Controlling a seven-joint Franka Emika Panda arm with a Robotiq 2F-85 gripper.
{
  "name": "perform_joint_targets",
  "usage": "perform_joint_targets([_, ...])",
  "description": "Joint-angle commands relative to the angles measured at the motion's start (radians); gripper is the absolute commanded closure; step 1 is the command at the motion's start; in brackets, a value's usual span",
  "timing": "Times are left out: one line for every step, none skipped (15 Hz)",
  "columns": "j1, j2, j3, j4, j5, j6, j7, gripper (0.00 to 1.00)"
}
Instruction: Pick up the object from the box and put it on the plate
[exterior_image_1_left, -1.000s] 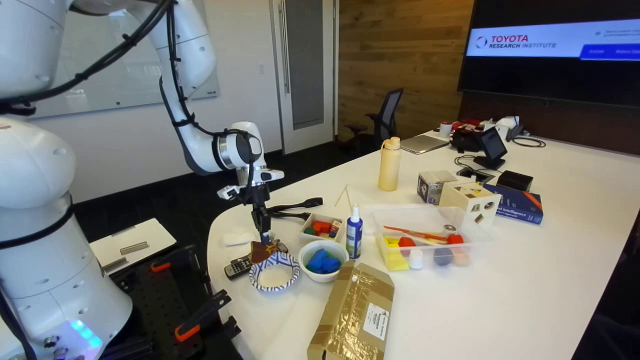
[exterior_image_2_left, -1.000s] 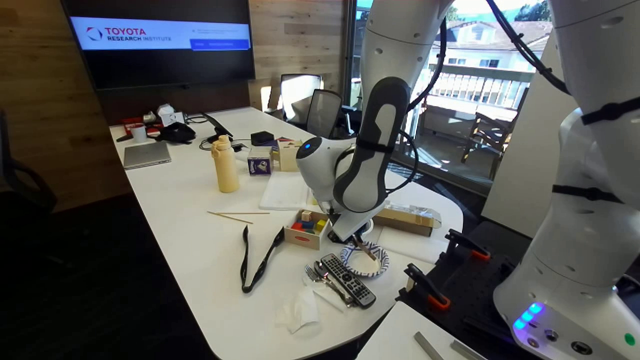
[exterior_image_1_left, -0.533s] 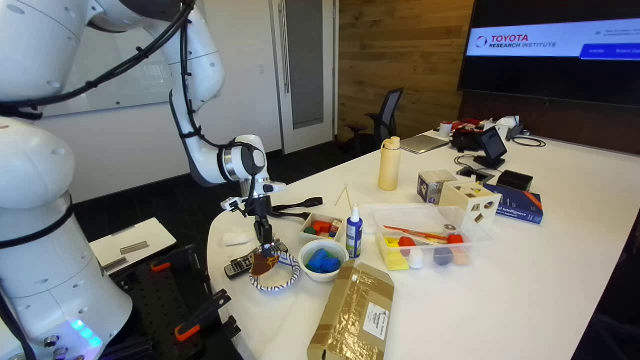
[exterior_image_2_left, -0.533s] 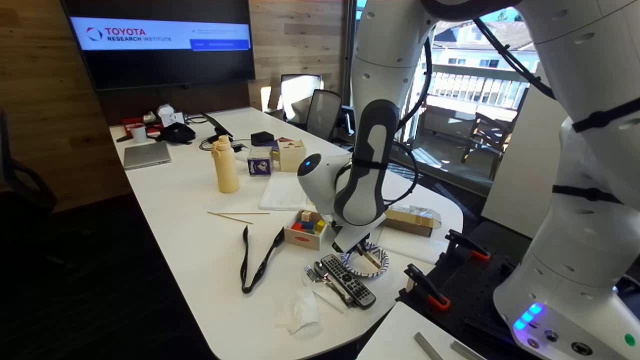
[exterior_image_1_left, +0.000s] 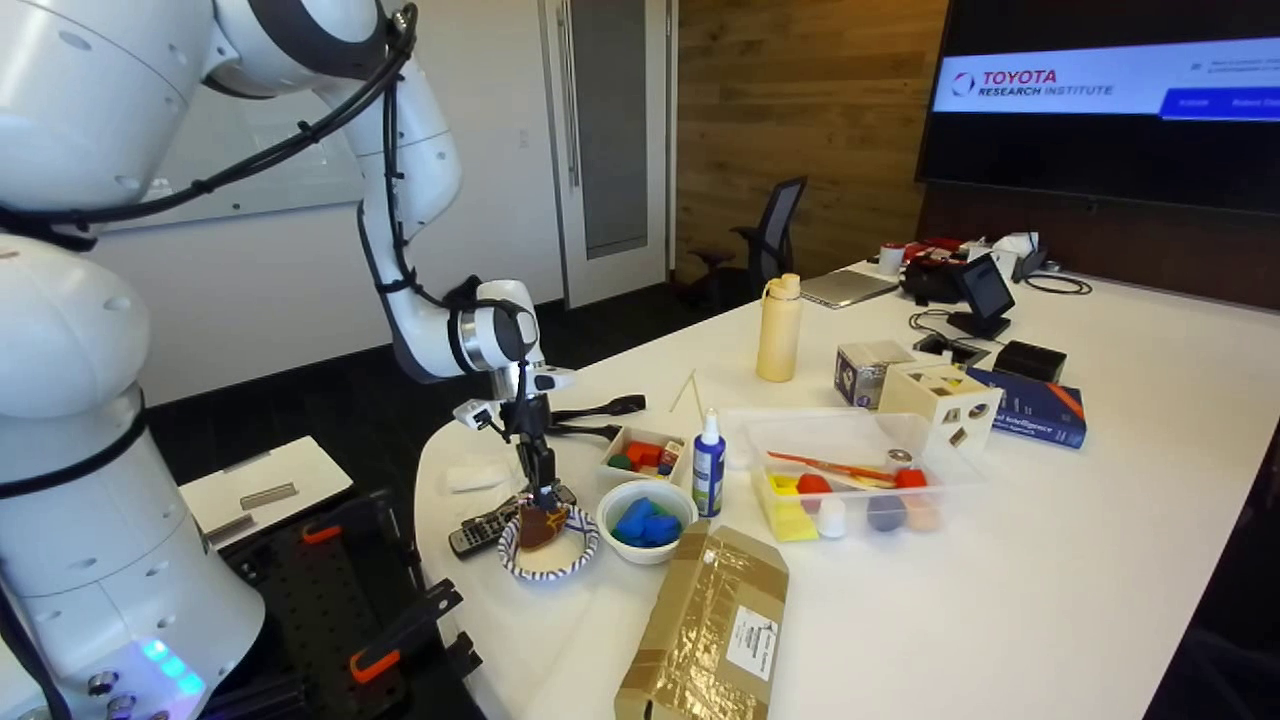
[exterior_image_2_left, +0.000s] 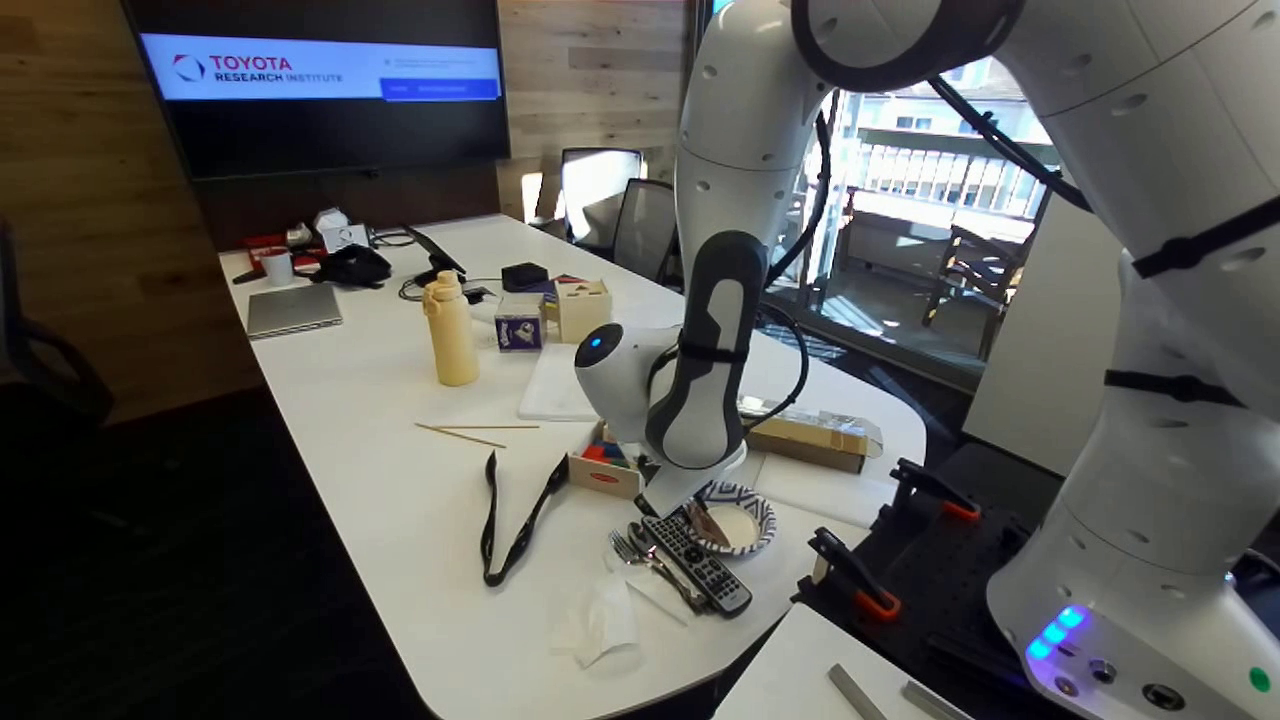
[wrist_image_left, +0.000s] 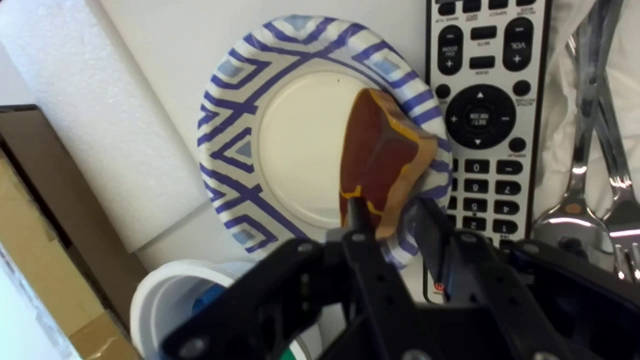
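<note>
On the plate (wrist_image_left: 300, 145), toward its rim, the brown wedge (wrist_image_left: 375, 155) lies, long axis running away from the gripper (wrist_image_left: 393, 210), whose fingers stand parted about the wedge's near end; rising straight above the plate looks next.
</note>
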Motion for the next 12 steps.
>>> perform_joint_targets([0.001, -0.013, -0.012, 0.000, 0.012, 0.017, 0.001, 0.40])
perform_joint_targets([-0.008, -0.038, -0.011, -0.012, 0.015, 0.019, -0.011, 0.31])
perform_joint_targets([-0.016, -0.069, -0.016, -0.028, 0.013, 0.025, -0.020, 0.24])
perform_joint_targets([-0.027, -0.107, -0.020, -0.044, 0.013, 0.030, -0.034, 0.16])
perform_joint_targets([-0.044, -0.154, -0.021, -0.064, 0.013, 0.038, -0.056, 0.09])
perform_joint_targets([-0.056, -0.192, -0.025, -0.073, 0.011, 0.042, -0.070, 0.01])
perform_joint_targets([-0.067, -0.248, -0.031, -0.085, 0.006, 0.025, -0.091, 0.00])
perform_joint_targets([-0.072, -0.285, -0.041, -0.087, -0.004, 0.015, -0.096, 0.00])
perform_joint_targets([-0.086, -0.329, -0.044, -0.089, -0.009, 0.001, -0.114, 0.00])
perform_joint_targets([-0.102, -0.363, -0.045, -0.088, -0.015, -0.007, -0.129, 0.00])
perform_joint_targets([-0.129, -0.384, -0.031, -0.083, -0.009, -0.008, -0.155, 0.00])
perform_joint_targets([-0.149, -0.398, -0.020, -0.079, -0.005, -0.005, -0.172, 0.00])
